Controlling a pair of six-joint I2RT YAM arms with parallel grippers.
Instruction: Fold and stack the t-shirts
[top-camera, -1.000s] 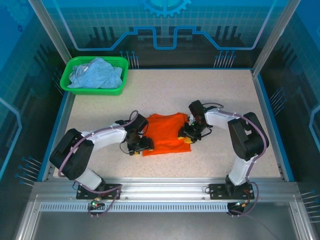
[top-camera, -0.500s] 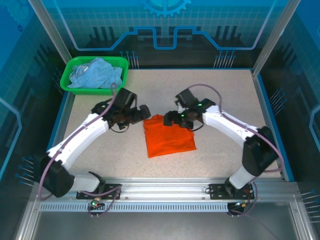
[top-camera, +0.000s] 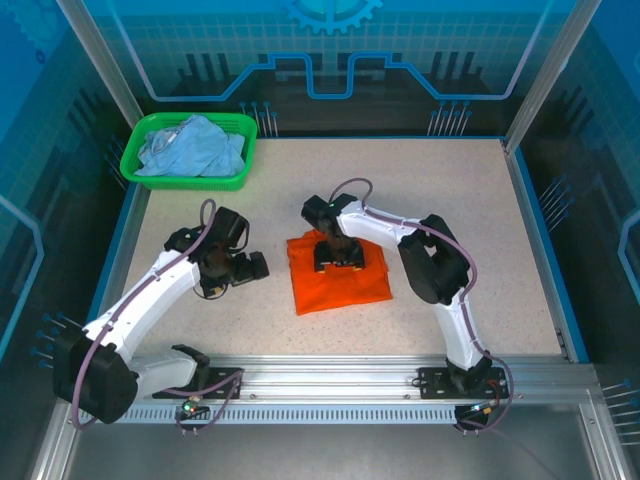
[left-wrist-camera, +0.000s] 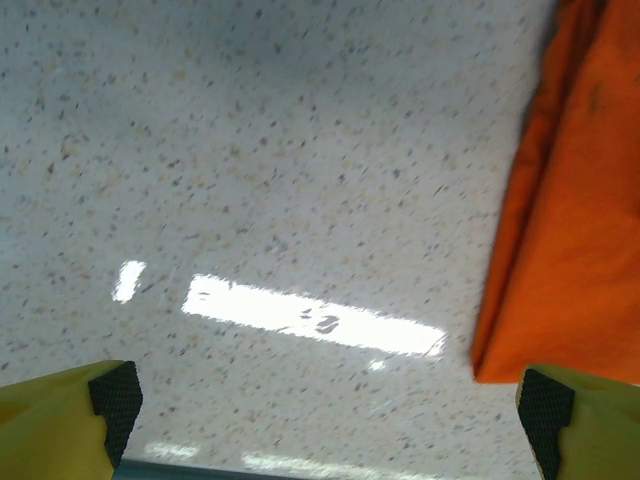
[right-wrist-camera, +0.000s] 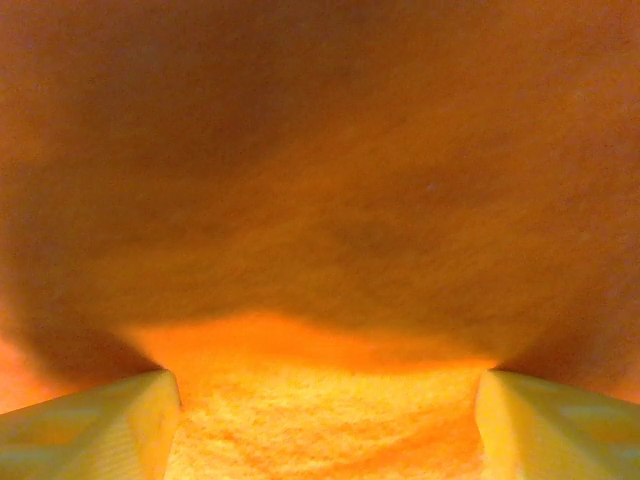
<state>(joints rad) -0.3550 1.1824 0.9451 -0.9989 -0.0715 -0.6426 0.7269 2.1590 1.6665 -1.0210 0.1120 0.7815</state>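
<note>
**Two limp shirts, one lying folded, one waiting**

Both sets of jaws are standing apart and gripping nothing. The right jaws are hovering low over the far half of the orange shirt (top-camera: 340, 288). Their yellow fingertips (right-wrist-camera: 90, 430) are framing the cloth so closely that I cannot tell whether they are touching it. The left jaws are hanging over bare worktop (left-wrist-camera: 250, 150), just beside the shirt's left edge.

The orange shirt is lying mid-worktop as a flat, roughly square packet. The blue shirt (top-camera: 190, 150) is sitting crumpled in the basket (top-camera: 135, 172) at the far left corner.

Both shirts are looking thin, light and floppy, and are likely to lose their shape if dragged. Pinching the blue one at a hem or shoulder seam is probably offering the surest hold.
</note>
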